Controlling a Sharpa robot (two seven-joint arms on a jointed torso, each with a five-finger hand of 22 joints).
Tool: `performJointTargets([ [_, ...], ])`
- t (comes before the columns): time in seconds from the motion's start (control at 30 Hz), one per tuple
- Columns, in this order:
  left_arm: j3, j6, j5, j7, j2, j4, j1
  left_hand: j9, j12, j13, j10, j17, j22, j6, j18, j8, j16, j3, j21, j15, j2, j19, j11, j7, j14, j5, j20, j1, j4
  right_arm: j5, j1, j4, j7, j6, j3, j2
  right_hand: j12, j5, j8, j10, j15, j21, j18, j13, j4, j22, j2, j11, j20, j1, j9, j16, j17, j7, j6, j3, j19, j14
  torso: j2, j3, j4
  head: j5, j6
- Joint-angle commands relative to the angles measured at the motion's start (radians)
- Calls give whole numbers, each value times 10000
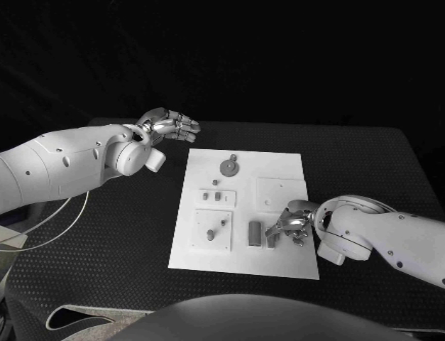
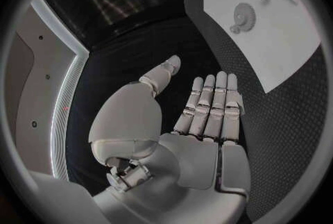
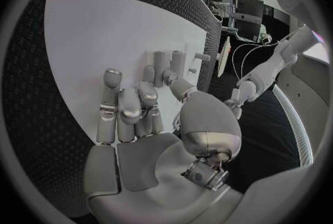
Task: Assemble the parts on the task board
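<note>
The white task board (image 1: 245,245) lies in the middle of the black table. On it are a grey gear (image 1: 229,167), small raised plates with pegs (image 1: 217,198), and upright grey block parts (image 1: 255,233). My right hand (image 1: 292,226) is low over the board's near right part, right beside those blocks (image 3: 168,60). Its fingers (image 3: 132,104) curl down, with the thumb close to them. Whether a part sits between them is hidden. My left hand (image 1: 169,126) hovers off the board's far left corner, fingers (image 2: 211,104) nearly straight and close together, holding nothing. The gear (image 2: 243,15) lies to its right.
A square raised plate (image 1: 282,192) sits on the board just beyond my right hand. A larger plate with a peg (image 1: 213,231) lies at the board's near left. White cables (image 1: 48,227) hang at the table's left edge. Black table mat (image 1: 365,163) surrounds the board.
</note>
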Motion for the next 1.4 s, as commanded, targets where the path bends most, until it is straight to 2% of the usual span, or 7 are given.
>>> performJointTargets([
  [0.03, 6, 132, -33, 64, 14, 22, 8, -11, 28, -10, 76, 17, -17, -10, -71, 59, -33, -8, 29, 29, 13, -58, 22, 234, 20, 24, -24, -74, 50, 10, -87, 32, 54, 172, -50, 87, -13, 50, -22, 51, -56, 30, 137, -7, -408, 190, 275, -16, -15, 168, -8, 24, -9, 134, -92, 480, 62, 13, 0, 1, 5, -5, 1],
  [0.17, 6, 137, -34, 60, 13, 22, 8, -12, 27, -11, 76, 19, -17, -10, -72, 59, -34, -9, 29, 29, 13, -59, 22, 234, 20, 23, -24, -74, 50, 21, -89, -4, 74, 41, -50, 101, -60, 47, -34, 16, -51, 26, 137, -34, -401, 187, 222, -7, -7, 72, -12, 11, -44, 142, -110, 480, 65, 1, 2, -1, 4, -2, 1],
  [0.27, 6, 134, -34, 58, 13, 21, 8, -13, 27, -12, 76, 20, -17, -11, -72, 59, -35, -9, 29, 29, 13, -60, 22, 234, 20, 22, -24, -75, 51, 39, -89, -17, 88, 51, -50, 116, -194, 49, -63, -77, -38, 11, 137, -116, -357, 175, 28, 14, 10, -152, -26, -20, -115, 161, -149, 456, 81, -20, 4, 1, 5, 6, 1],
  [0.4, 6, 133, -34, 54, 14, 18, 8, -13, 27, -12, 76, 20, -18, -11, -72, 59, -36, -10, 29, 29, 14, -60, 23, 235, 20, 22, -24, -76, 51, 81, -90, -9, 118, 184, -51, 132, -294, 54, -108, -142, -14, -20, 137, -178, -200, 151, -346, 43, 27, -515, -55, -60, -188, 194, -204, 430, 112, -34, 0, 1, 4, 24, 1],
  [0.47, 6, 137, -35, 52, 14, 19, 8, -13, 27, -13, 76, 21, -18, -11, -72, 59, -36, -10, 30, 29, 14, -60, 23, 235, 20, 22, -24, -76, 52, 96, -90, -8, 120, 251, -52, 136, -394, 58, -155, -215, 4, -70, 137, -239, 115, 121, -809, 70, 22, -886, -83, -112, -282, 208, -265, 452, 122, -64, 3, 3, 2, 31, 1],
  [0.73, 6, 150, -44, 39, 16, 18, 8, -15, 26, -14, 75, 23, -18, -13, -73, 60, -38, -11, 30, 29, 12, -61, 23, 235, 20, 20, -25, -76, 51, 111, -91, -11, 138, 218, -58, 133, -454, 48, -196, -276, 14, -150, 137, -274, 857, 125, -1537, 80, -26, -1389, -107, -166, -380, 231, -318, 800, 178, -77, 0, 5, -5, 32, 1],
  [1.4, 6, 177, -77, 22, 25, 8, 8, -19, 24, -19, 75, 31, -22, -16, -76, 61, -45, -16, 28, 29, 10, -71, 23, 236, 22, 12, -24, -76, 49, 125, -91, 39, 198, 66, -60, 90, -428, 43, -187, -273, 10, -166, 137, -255, 1210, 156, -1763, 76, -44, -1546, -88, -157, -363, 233, -326, 940, 206, -60, 0, 4, 0, 31, 1],
])
